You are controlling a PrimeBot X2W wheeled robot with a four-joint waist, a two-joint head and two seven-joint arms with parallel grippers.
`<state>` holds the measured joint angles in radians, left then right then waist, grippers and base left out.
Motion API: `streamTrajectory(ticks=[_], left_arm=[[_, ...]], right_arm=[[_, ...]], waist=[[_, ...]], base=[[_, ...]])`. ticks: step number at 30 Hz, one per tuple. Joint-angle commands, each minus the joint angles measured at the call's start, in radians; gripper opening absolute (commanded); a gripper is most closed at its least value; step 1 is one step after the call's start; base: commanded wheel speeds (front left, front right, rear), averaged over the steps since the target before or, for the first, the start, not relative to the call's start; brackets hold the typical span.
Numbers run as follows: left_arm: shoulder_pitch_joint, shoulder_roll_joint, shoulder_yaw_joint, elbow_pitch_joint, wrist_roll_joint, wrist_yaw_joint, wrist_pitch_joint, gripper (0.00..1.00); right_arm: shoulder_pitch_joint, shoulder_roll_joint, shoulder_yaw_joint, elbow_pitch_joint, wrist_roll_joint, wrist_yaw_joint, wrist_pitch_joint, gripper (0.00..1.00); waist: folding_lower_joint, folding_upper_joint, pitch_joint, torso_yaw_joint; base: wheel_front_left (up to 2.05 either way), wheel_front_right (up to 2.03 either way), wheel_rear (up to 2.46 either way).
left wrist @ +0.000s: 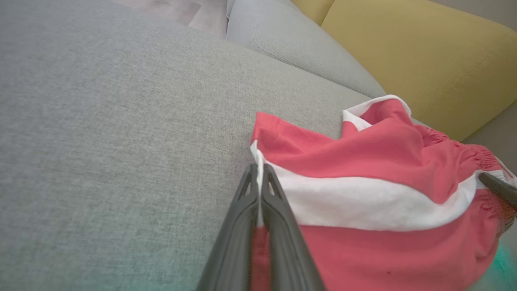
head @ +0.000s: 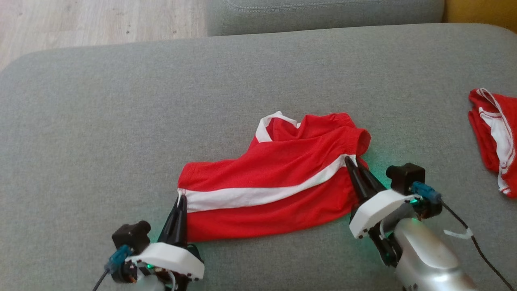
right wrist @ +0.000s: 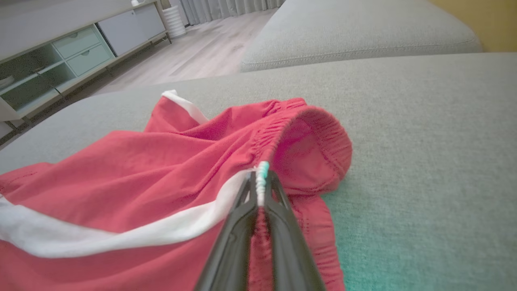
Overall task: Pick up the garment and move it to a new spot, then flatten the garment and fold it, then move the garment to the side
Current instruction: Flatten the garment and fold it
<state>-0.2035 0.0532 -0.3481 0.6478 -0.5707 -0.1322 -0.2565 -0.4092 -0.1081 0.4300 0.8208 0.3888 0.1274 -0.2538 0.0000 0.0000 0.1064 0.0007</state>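
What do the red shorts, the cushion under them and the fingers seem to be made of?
The shorts: thin, matte synthetic-looking knit, perhaps polyester mesh; fine pinholes, soft folds, gathered elastic waistband. The cushion: grey woven upholstery fabric, with visible flecked weave. The fingers: dark matte, probably moulded plastic, with triangular cut-outs near the tips.

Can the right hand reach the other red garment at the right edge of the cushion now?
Probably not yet: the right hand is shut on the waistband of the red shorts. The grey cushion between it and the other red garment lies bare, so after letting go the way looks free.
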Motion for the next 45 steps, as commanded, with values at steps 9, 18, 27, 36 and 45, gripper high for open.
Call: streamTrajectory(ticks=[9,18,27,36,45], left_arm=[[-0.054,0.031,0.103,-0.152,0.031,0.002,-0.005,0.0],[-0.299,0.211,0.155,-0.396,0.07,0.002,-0.005,0.0],[-0.481,0.325,0.193,-0.576,0.064,0.036,0.16,0.0],[-0.531,0.294,0.168,-0.51,0.039,0.08,0.273,0.0],[-0.831,0.249,0.158,-0.334,0.178,0.117,0.024,0.0]], right_arm=[[-0.005,-0.001,-0.03,-0.185,0.018,0.003,-0.008,0.0],[-0.128,-0.078,-0.011,-0.435,0.158,0.003,0.004,0.0],[-0.252,-0.164,-0.047,-0.646,0.272,0.003,0.206,0.0],[-0.379,-0.144,-0.029,-0.569,0.302,0.003,0.374,0.0],[-0.73,-0.123,-0.015,-0.344,0.124,0.003,0.081,0.0]], waist=[[0.0,0.0,-0.057,-0.006],[0.0,0.0,-0.142,-0.017],[0.0,0.0,-0.122,-0.006],[0.0,0.0,0.053,0.0],[0.0,0.0,0.204,0.004]], base=[[0.0,0.0,0.0],[0.0,0.0,0.0],[0.0,0.0,0.0],[0.0,0.0,0.0],[0.0,0.0,0.0]])
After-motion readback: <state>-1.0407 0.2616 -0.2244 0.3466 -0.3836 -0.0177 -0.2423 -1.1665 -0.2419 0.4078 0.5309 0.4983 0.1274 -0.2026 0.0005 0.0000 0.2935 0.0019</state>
